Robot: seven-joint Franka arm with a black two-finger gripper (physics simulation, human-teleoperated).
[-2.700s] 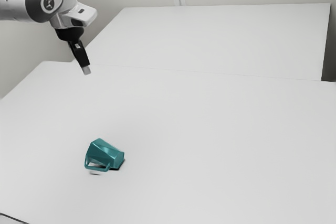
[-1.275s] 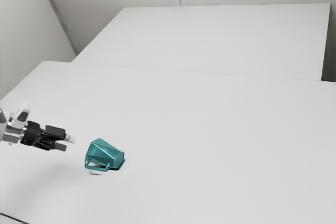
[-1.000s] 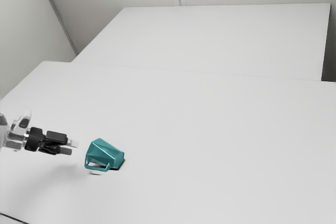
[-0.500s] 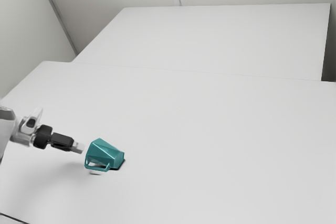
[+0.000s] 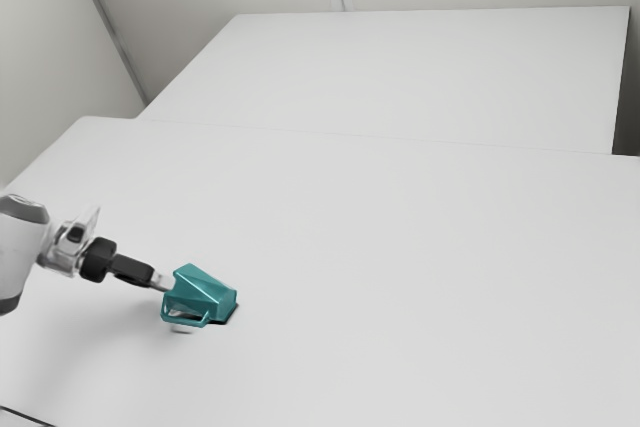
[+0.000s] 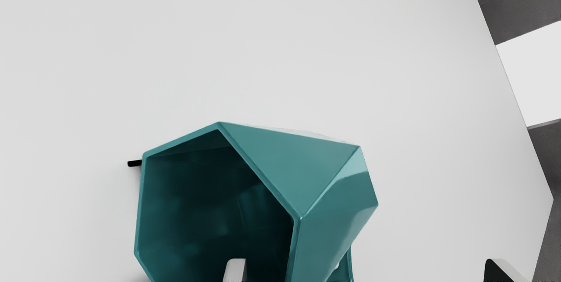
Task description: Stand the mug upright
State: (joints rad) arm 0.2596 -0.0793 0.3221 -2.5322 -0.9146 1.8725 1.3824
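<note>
Wrist view — tool (image 5: 163, 282) wide open, fingertip (image 6: 235, 271) at mug (image 6: 276, 168) mouth

Couldn't tell if it was a lab, office or home, tbh. Looked like some plain room: pale walls (image 5: 230, 37), big white table (image 5: 400, 267), another white surface (image 5: 430, 72) beyond it.

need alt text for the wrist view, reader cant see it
A teal faceted mug lies on its side on a white table, its dark mouth facing the camera. The end effector is open, one fingertip overlapping the mouth in the view, the other out past the mug's outer wall.
</note>
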